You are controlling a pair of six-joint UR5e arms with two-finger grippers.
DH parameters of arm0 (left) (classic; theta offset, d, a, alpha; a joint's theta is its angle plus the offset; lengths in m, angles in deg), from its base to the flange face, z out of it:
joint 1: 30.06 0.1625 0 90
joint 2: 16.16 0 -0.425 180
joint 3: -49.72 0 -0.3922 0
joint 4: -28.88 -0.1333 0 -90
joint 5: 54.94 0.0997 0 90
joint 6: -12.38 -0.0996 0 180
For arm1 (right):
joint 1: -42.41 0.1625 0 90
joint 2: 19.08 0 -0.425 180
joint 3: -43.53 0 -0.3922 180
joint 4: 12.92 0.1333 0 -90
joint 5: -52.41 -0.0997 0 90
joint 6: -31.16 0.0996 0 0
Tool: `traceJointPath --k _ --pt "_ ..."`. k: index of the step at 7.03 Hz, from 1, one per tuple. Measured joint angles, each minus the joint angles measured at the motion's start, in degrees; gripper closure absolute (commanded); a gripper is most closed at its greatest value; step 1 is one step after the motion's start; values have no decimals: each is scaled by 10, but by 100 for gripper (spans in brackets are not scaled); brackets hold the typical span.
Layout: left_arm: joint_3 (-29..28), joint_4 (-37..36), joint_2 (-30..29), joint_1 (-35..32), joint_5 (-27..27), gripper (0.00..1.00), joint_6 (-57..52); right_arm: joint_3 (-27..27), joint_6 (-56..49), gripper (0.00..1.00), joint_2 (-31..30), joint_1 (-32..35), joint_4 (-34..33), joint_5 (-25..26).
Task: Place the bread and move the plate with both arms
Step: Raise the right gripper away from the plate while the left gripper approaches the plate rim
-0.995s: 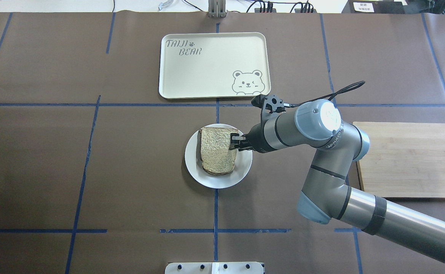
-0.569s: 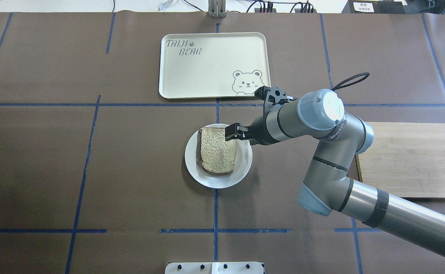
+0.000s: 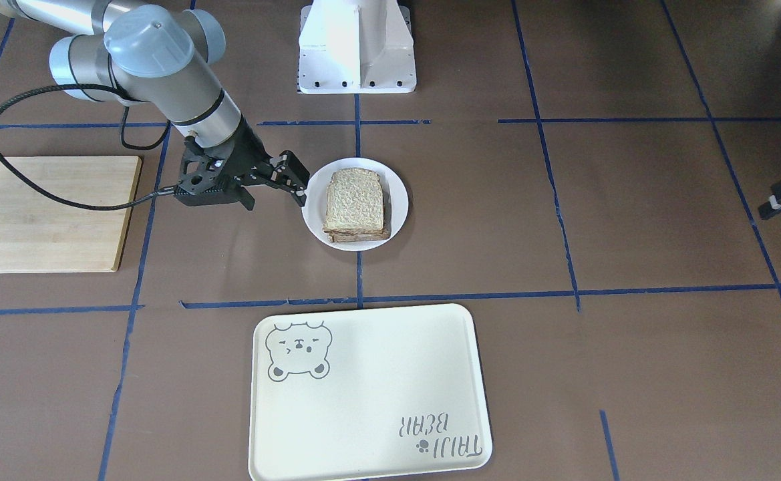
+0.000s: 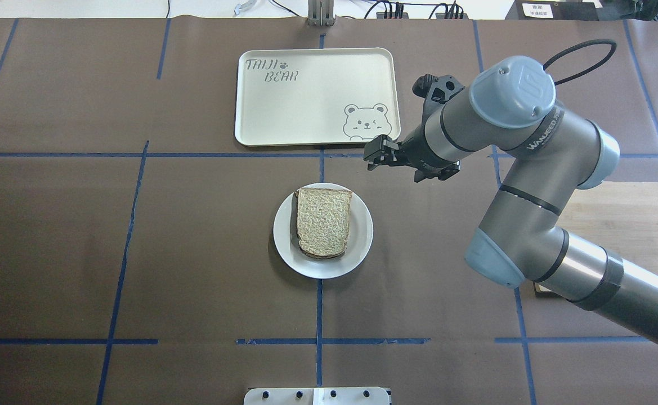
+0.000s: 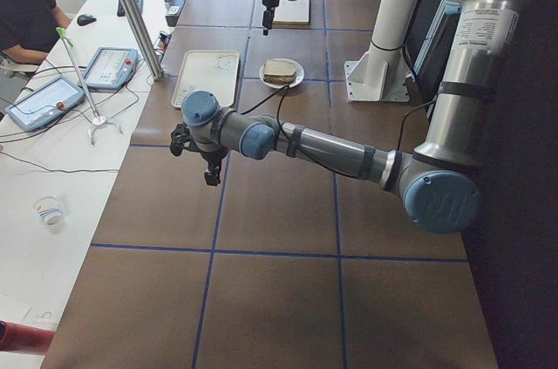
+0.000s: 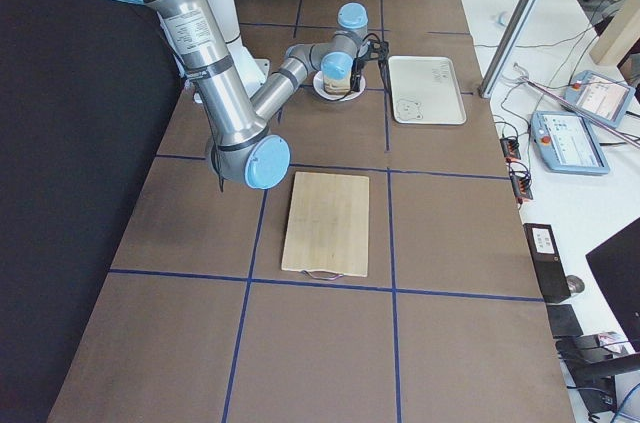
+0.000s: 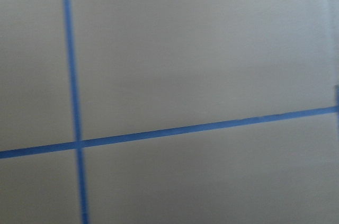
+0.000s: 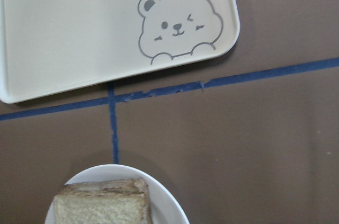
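Observation:
The bread (image 4: 323, 220) lies flat on the white plate (image 4: 359, 244) at the table's middle, on top of a darker layer whose edge shows under it. Both also show in the front view, bread (image 3: 355, 199) and plate (image 3: 400, 200), and at the bottom of the right wrist view, bread (image 8: 100, 207). My right gripper (image 4: 375, 155) is open and empty, raised beyond the plate near the tray's corner; it also shows in the front view (image 3: 298, 180). My left gripper (image 3: 774, 204) hangs far off at the table's left side; I cannot tell whether it is open or shut.
A cream rectangular tray (image 4: 317, 95) with a bear drawing lies beyond the plate. A wooden cutting board (image 3: 43, 214) lies to the right, partly under my right arm. The robot's white base (image 3: 357, 47) stands at the near edge. Blue tape lines cross the brown table.
My right gripper has let go of the bread, risen and pulled back from the plate toward the tray's corner. The bread has settled flat on the plate.

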Motion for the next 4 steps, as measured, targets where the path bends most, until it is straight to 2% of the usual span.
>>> traceJointPath --k 1,4 --pt "8 45 -20 40 0 0 96 -19 -60 0 -1 20 -69 0" --pt "-12 254 -44 139 10 0 341 -47 -267 0 -9 90 -225 0"
